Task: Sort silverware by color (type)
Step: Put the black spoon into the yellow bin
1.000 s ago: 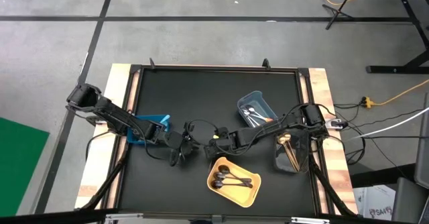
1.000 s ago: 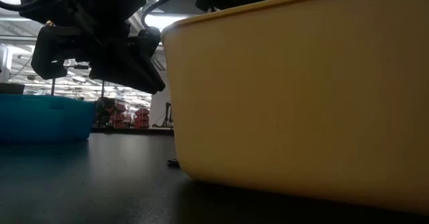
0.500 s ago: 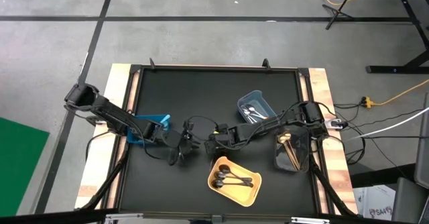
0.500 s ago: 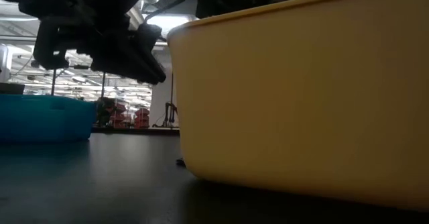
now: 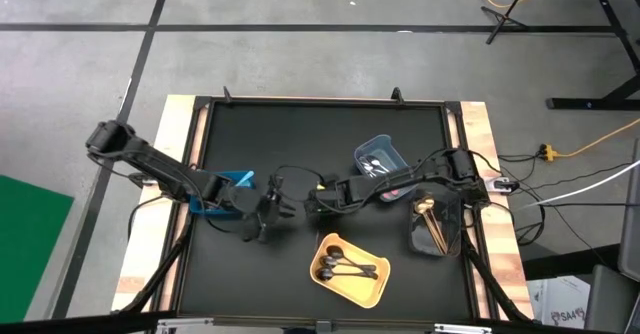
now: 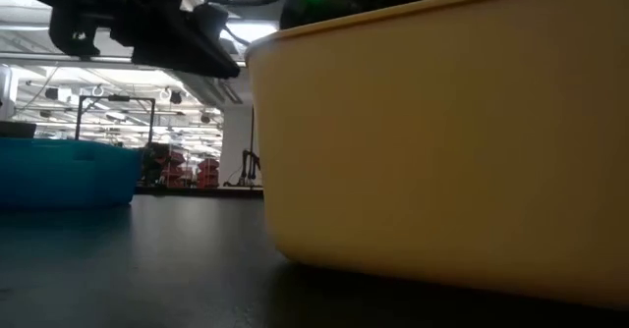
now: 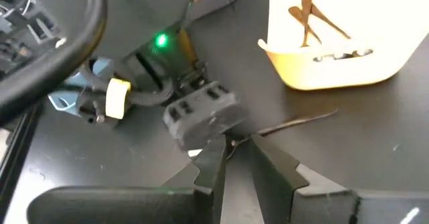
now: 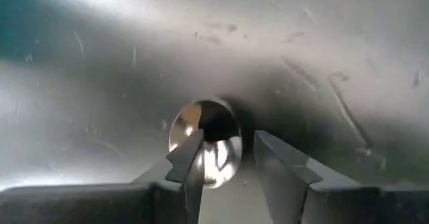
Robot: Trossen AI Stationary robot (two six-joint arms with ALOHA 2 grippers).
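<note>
A thin spoon with a dark-looking handle point(image 7: 295, 121) and a shiny bowl point(image 8: 208, 140) sits between both grippers at the table's middle. My left gripper point(image 5: 270, 204) point(image 7: 236, 150) is open above it. My right gripper point(image 5: 312, 200) point(image 8: 228, 147) is open and points down at the bowl, its fingertips short of the bowl on either side. Black spoons lie in the yellow bin point(image 5: 375, 289). Silver spoons lie in the blue-grey bin point(image 5: 395, 152), and tan ones in the dark bin point(image 5: 420, 239). My left gripper has its two fingertips short of the spoon near where the handle meets the bowl point(image 7: 249, 138), with the fingers across the spoon. The handle sticks out sideways toward the yellow bin point(image 7: 335, 70). Whether the spoon is clear of the table I cannot tell.
A bright blue bin point(image 5: 228, 181) point(image 6: 59, 171) stands just behind the left gripper. The yellow bin's wall point(image 6: 442, 122) fills the low view's right side. Cables loop over both wrists, and the right arm's body is close in front of the left gripper. Bare black mat lies toward the far edge.
My left gripper has moved up and a little toward the far edge. My right gripper has moved toward the table's left, closing on the left gripper. The small dark tip that lay on the table by the yellow bin no longer shows in the low view.
</note>
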